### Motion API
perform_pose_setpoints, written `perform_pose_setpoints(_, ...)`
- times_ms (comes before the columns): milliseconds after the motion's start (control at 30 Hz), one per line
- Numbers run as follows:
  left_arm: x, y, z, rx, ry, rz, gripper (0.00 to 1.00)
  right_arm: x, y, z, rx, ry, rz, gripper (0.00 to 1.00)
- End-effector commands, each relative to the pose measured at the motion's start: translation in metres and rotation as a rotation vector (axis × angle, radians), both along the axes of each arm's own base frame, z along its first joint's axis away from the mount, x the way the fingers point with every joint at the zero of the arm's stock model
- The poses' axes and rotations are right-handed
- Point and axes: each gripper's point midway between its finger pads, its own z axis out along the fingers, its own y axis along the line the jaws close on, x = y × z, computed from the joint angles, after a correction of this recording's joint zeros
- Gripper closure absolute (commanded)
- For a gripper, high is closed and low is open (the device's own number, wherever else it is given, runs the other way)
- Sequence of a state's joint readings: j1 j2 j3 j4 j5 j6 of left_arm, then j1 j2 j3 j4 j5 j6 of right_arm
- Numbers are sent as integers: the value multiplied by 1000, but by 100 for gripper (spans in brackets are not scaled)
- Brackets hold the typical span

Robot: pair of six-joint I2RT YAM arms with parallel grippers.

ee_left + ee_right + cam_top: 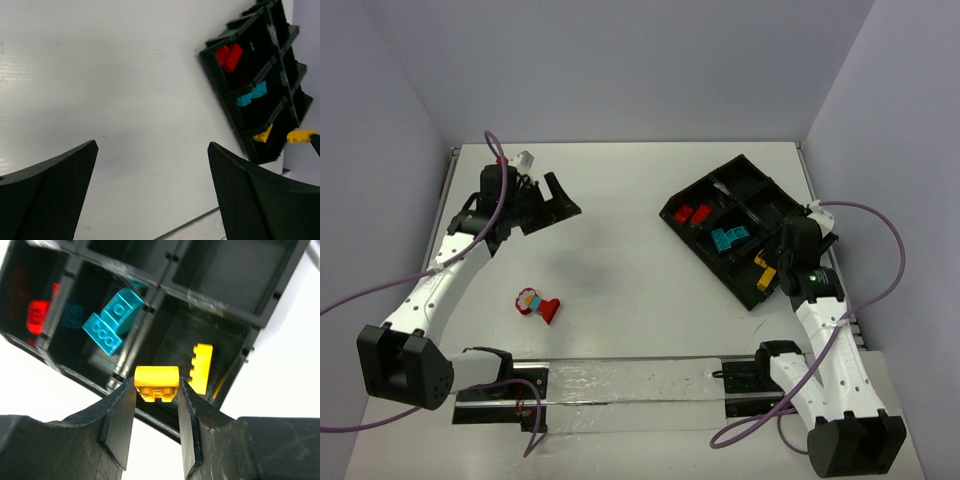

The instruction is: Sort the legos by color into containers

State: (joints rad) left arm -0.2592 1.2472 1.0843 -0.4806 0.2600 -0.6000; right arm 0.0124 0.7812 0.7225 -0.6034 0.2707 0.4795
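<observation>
A white counter (640,210) is enclosed on three sides by plain, pale lilac-grey walls: a back wall (620,60), a left wall (370,140) and a right wall (910,110). Narrow grey edging is seen along the counter's left and right sides. A glossy, reflective strip (630,385) is laid along the near edge. The scene is lit softly and evenly, and only faint shadows are cast on the counter.
</observation>
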Motion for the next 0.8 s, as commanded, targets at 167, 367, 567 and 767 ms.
perform_pose_setpoints(167,2,26,-24,98,73,135,1,2,-3,-19,14,32,-37,93)
perform_pose_setpoints(367,1,31,-37,128,119,159,1,6,-6,-26,1,52,-54,78)
perform_pose_setpoints(567,1,38,-42,154,142,203,1,12,-6,-23,-12,52,-32,32)
perform_pose_setpoints(767,-15,69,-53,247,200,349,1,41,22,16,45,-47,138,31)
